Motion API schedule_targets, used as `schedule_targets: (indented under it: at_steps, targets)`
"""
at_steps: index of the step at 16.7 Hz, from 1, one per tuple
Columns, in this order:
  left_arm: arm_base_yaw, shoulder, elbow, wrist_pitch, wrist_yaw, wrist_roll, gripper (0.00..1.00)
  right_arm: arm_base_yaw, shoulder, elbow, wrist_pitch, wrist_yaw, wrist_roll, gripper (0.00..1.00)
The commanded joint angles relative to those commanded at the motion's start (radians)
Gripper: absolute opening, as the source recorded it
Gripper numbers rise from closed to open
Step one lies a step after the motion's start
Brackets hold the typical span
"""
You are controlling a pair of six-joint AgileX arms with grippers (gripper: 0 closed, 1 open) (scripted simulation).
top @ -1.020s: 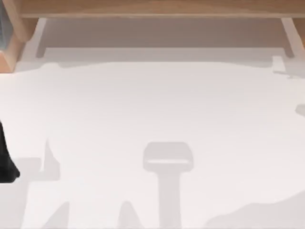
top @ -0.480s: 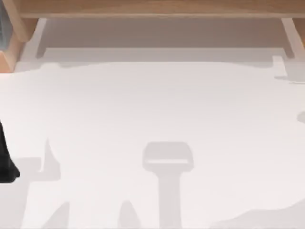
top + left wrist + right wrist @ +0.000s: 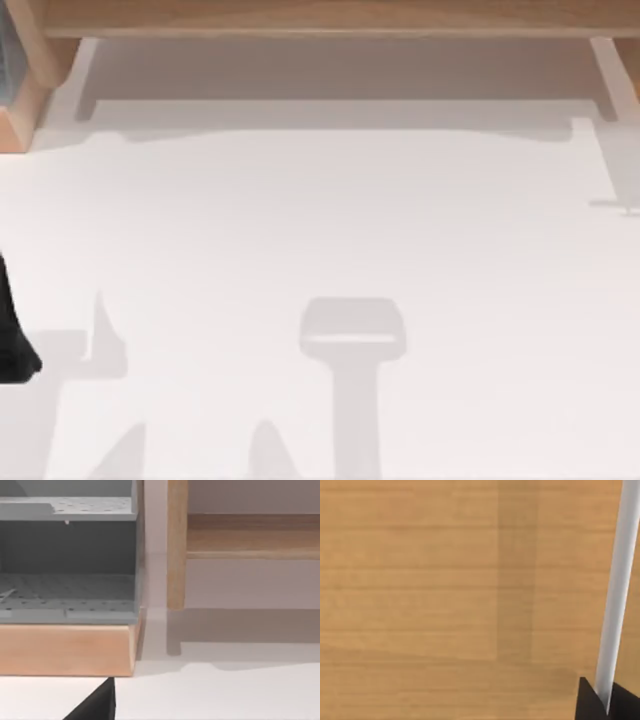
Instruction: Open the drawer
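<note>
In the right wrist view, the drawer's wooden front (image 3: 445,580) is seen very close up. A pale, slim bar handle (image 3: 616,580) runs across it. My right gripper (image 3: 607,702) is at one end of that handle, its dark fingers (image 3: 590,702) pressed against both sides of the bar, shut on it. My left gripper (image 3: 95,705) shows as a dark corner low in the left wrist view, away from the drawer. The left arm (image 3: 12,335) stays at the table's left edge in the top view.
A wooden cabinet (image 3: 320,18) spans the far side of the white table (image 3: 320,230). At the far left stands a grey perforated shelf unit (image 3: 65,560) on a wooden base (image 3: 65,650), with a wooden post (image 3: 176,545) beside it.
The shadows at the table's right edge and lower right corner have slid away to the right and out of the top view. The left arm has not moved.
</note>
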Motion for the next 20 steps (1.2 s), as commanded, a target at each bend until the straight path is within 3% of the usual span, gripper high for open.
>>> schedule_targets:
  at_steps: [16,20]
  targets:
    - [0.000,0.000,0.000,0.000,0.000,0.000,1.00,-0.115,-0.074,-0.213,0.140,-0.121,0.001,0.00]
    - [0.000,0.000,0.000,0.000,0.000,0.000,1.00,-0.115,-0.074,-0.213,0.140,-0.121,0.001,0.30]
